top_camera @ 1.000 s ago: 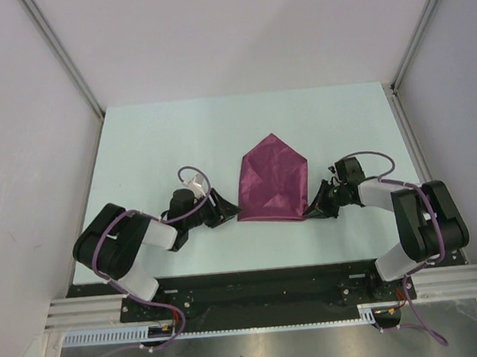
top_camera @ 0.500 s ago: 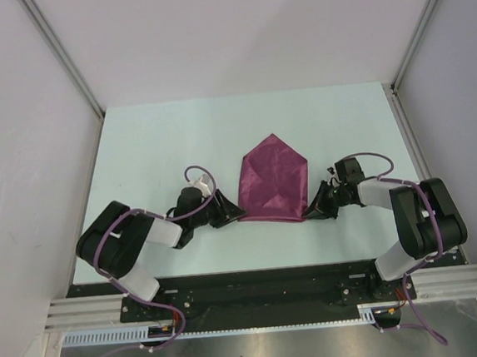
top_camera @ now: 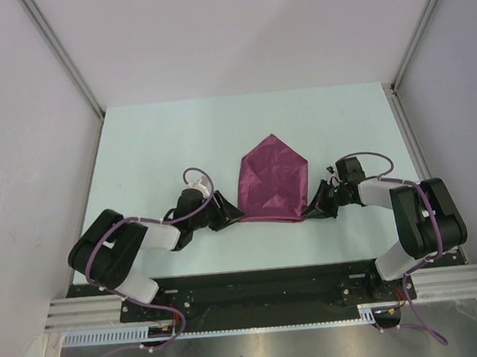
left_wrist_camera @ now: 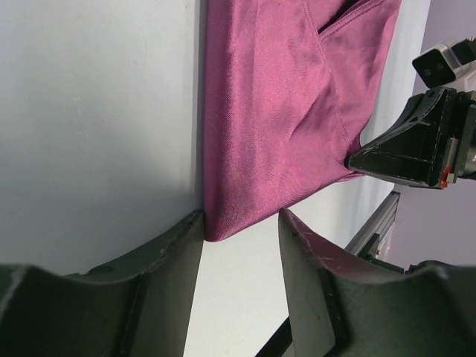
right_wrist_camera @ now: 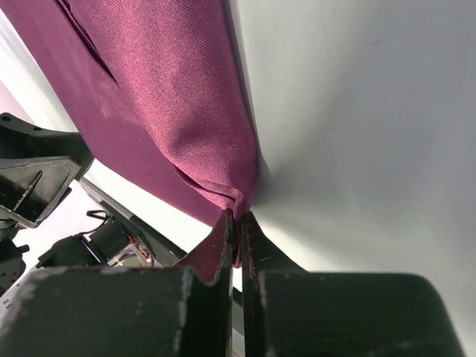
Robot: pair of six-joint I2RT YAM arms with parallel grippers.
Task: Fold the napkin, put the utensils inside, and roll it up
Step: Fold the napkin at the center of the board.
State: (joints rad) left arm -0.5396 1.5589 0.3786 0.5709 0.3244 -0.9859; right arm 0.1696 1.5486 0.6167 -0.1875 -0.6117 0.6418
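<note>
Roll-up looks about to start: right end effector (top_camera: 314, 210) pinches the maroon napkin (top_camera: 272, 182) at its lower-right corner, left end effector (top_camera: 233, 217) spread around the lower-left. Left must close next.

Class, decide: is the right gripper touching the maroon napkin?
Touching. The right wrist view shows the right gripper, its fingers shut, pinching a corner of the napkin.

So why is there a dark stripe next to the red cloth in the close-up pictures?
Left wrist view: the stripe is a shadow cast by the napkin on the table, running along its edge. Right wrist view: the same soft shadow lies beside the cloth, darkest near the corner pinched by the right gripper. Top view: the light is even, with hardly any shadow.
</note>
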